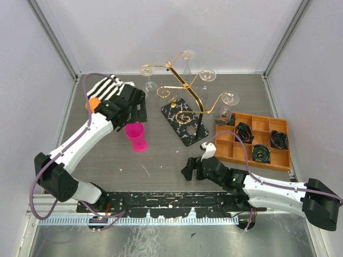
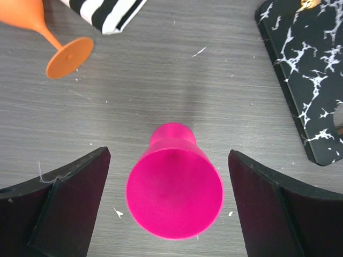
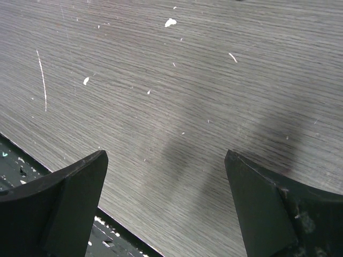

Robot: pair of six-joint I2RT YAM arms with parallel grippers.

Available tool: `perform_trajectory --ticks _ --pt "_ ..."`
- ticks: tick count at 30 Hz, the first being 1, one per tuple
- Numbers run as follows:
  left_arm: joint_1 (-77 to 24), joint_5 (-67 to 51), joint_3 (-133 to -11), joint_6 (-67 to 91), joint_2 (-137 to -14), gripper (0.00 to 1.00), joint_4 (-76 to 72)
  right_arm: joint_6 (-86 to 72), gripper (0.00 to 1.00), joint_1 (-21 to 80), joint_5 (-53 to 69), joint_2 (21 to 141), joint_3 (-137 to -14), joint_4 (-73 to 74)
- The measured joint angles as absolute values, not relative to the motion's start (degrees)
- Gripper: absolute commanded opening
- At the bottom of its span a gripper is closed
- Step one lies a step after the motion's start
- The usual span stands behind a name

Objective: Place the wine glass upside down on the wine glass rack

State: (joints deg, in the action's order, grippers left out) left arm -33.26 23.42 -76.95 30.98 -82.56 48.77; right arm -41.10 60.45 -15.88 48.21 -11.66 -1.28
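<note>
Desk seen from above, with both wrist views. The pink wine glass [image 1: 137, 137] stands upright on its foot, mouth up, in the left half of the desk, just left of the wine glass rack's black marbled base [image 1: 184, 121]. The left arm [image 1: 91, 128] reaches over it. In the wrist view its jaws stand wide apart, one on each side of the glass's mouth [image 2: 174, 194], with a gap at either side and nothing gripped. The gold wire rack [image 1: 185, 85] rises at rear centre. An orange glass [image 2: 31, 20] and a striped cloth [image 1: 107, 88] lie toward the rear left corner. An orange tray [image 1: 252, 155] sits by the right edge. The right jaws, wide open and empty, hover over bare desk [image 3: 177, 80] near the front edge.
</note>
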Motion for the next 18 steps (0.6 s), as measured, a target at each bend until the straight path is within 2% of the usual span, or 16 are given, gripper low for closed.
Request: perform_trajectory --ticks 4,11,18 --pt "-33.26 23.42 -78.02 27.86 -79.53 0.98 48.12 -40.18 0.99 60.45 -15.88 47.05 -11.40 -2.94" --pt "-33.26 21.93 -75.81 22.61 -64.38 0.98 45.60 -32.64 0.99 60.45 -16.38 47.75 -11.07 -13.52" --pt "-33.26 21.34 -67.81 21.02 -49.91 0.98 46.96 -22.52 0.99 60.53 -13.78 60.66 -11.09 -31.77"
